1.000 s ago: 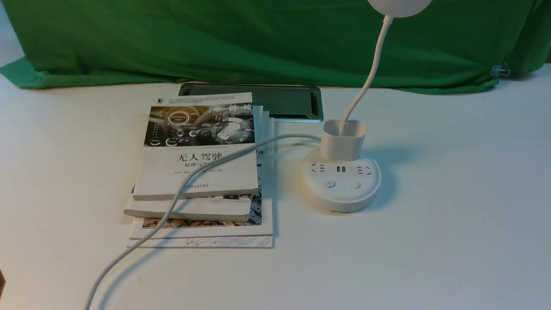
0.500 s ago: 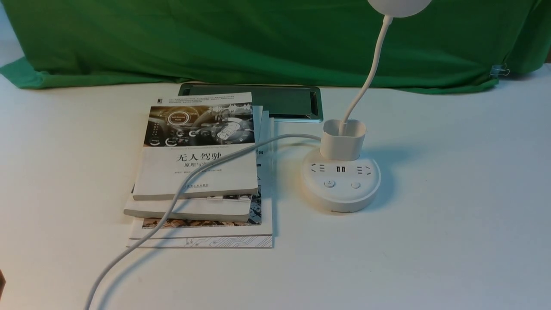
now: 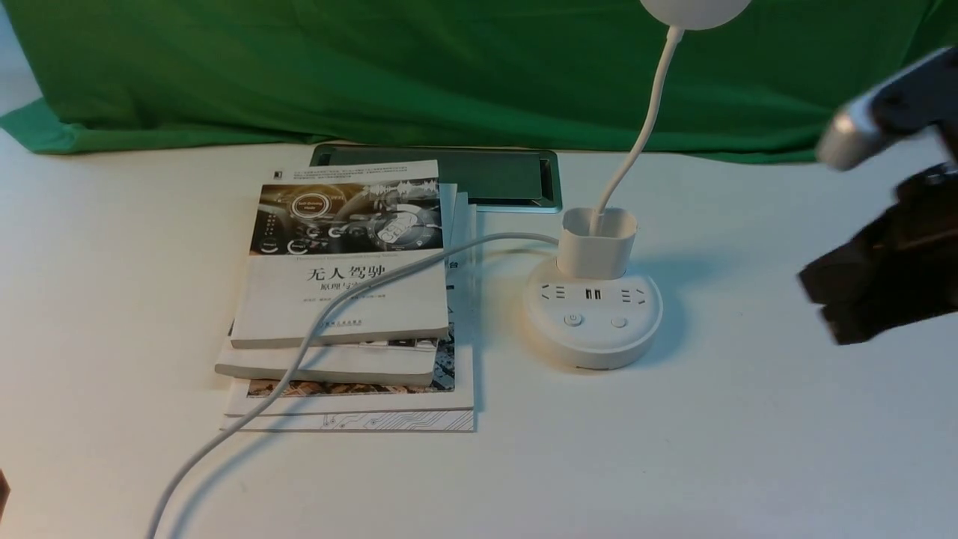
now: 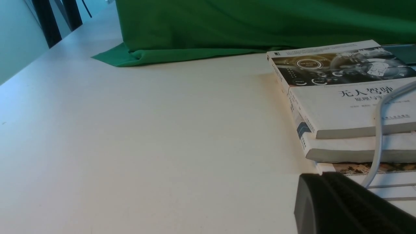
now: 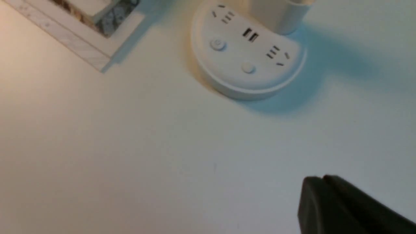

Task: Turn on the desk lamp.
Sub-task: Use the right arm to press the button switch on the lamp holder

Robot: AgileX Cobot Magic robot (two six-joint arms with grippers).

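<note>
The white desk lamp stands at the table's middle, with two round buttons on its puck base, a cup holder, a thin gooseneck and a round head cut off by the frame's top. The head looks unlit. My right gripper is shut and empty, blurred, hovering to the right of the base. In the right wrist view its tip is well short of the base. My left gripper is shut and empty, low beside the books; it is out of the front view.
A stack of books lies left of the lamp, with the lamp's white cord draped over it toward the front edge. A grey recessed panel sits behind the books. Green cloth covers the back.
My right gripper has come into the front view from the right edge, toward the lamp base. The lamp, books and cord have not moved.
</note>
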